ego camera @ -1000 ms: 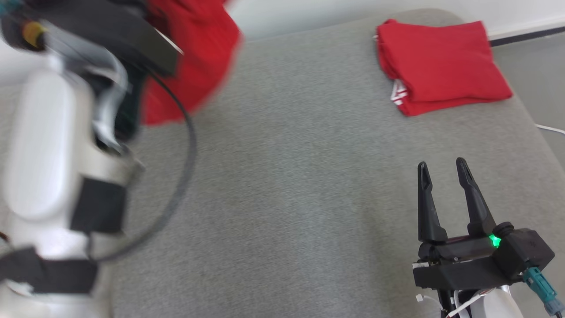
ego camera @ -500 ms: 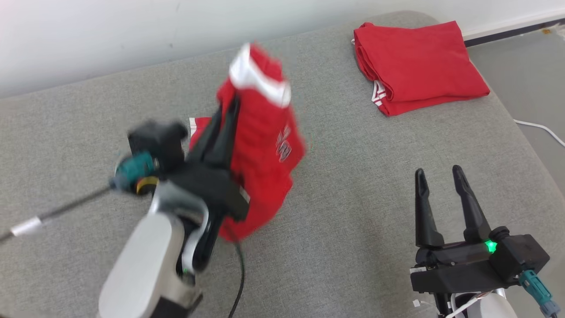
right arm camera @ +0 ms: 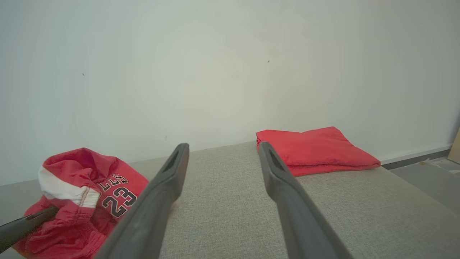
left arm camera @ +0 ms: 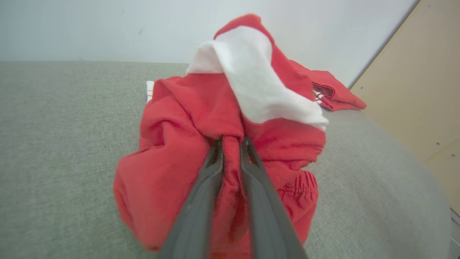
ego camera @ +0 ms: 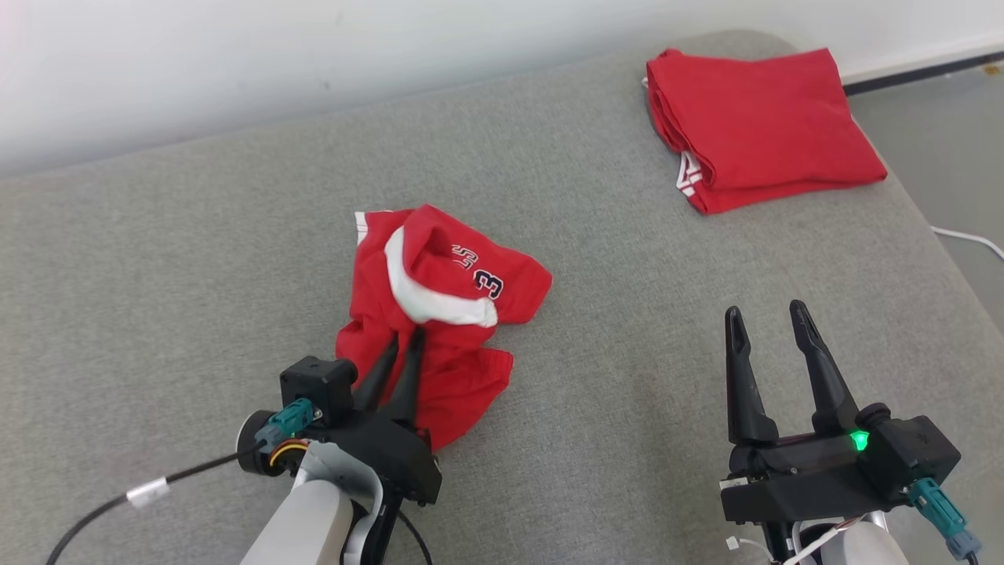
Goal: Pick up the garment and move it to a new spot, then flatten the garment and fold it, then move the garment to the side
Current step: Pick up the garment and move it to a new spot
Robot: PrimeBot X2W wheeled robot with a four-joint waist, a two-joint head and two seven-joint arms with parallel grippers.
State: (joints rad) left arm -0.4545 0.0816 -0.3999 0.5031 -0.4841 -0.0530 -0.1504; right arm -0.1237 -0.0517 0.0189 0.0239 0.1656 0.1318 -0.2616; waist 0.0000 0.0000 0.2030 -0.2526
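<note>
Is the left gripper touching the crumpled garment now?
Touching. Left wrist view shows a fold of the crumpled garment pinched between the fingers of the left gripper.

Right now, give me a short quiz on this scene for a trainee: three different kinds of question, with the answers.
1. What number is printed on the jersey?
2. True or false: a fold of the jersey sits between the left tool's fingers.
3. Where does the folded garment lie?
A. at the far right corner of the cushion
B. under the jersey
C. beside the jersey, touching it
Key: 1. 23. 2. True. 3. A.
</note>
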